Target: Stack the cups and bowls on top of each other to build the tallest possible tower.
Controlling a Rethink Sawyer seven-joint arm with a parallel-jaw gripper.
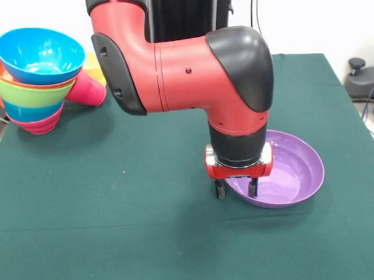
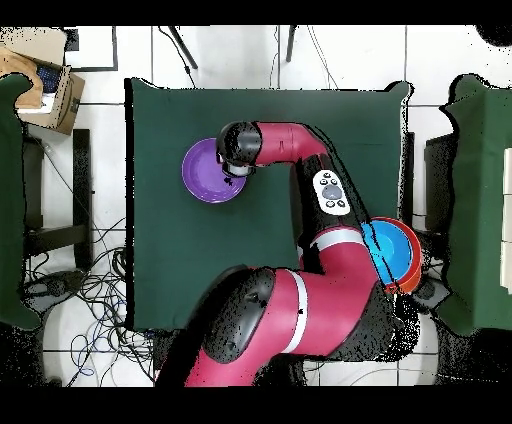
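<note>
The purple bowl (image 1: pixel 292 167) sits upright on the green table, right of centre; it also shows in the overhead view (image 2: pixel 203 172). My gripper (image 1: pixel 236 188) points straight down at its left rim, open, with one finger outside the rim and one inside the bowl. In the overhead view my wrist (image 2: pixel 238 158) covers the bowl's edge. The tower (image 1: pixel 34 81) stands at the far left corner: a blue bowl (image 1: pixel 39 52) on top, then orange, lime green, translucent blue and magenta. A red-pink cup (image 1: pixel 87 89) lies on its side against the tower, with a yellow cup (image 1: pixel 96 66) behind it. The orange cup is hidden.
The green table cloth (image 1: pixel 114 179) runs past the front picture's bottom. The tower's blue top (image 2: pixel 392 250) sits at the table's edge in the overhead view. A black object (image 1: pixel 360 78) stands off the table at the right. A cardboard box (image 2: pixel 45 85) and cables lie on the floor.
</note>
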